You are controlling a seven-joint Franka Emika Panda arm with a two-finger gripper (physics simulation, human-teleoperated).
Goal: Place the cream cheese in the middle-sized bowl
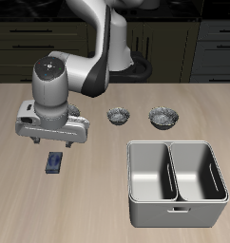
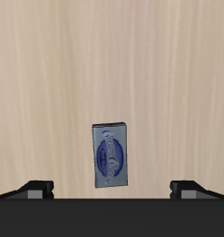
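The cream cheese [image 1: 55,163], a small dark blue box with a paler label, lies flat on the wooden table well back from its front edge. My gripper [image 1: 52,144] hangs open just above it, a little farther back. In the wrist view the cream cheese [image 2: 111,155] lies lengthwise between the two spread fingertips [image 2: 37,188], apart from both, with my gripper [image 2: 112,190] not touching it. Three shiny grey speckled bowls stand farther back: a smaller bowl [image 1: 118,116], a wider bowl [image 1: 163,117] and one partly hidden behind my gripper. I cannot tell which of them is the middle-sized bowl. The arm hides part of the table behind it.
A grey metal bin [image 1: 177,180] with two deep compartments stands near the front edge, on the wider bowl's side of the table. Dark cabinets run behind the table.
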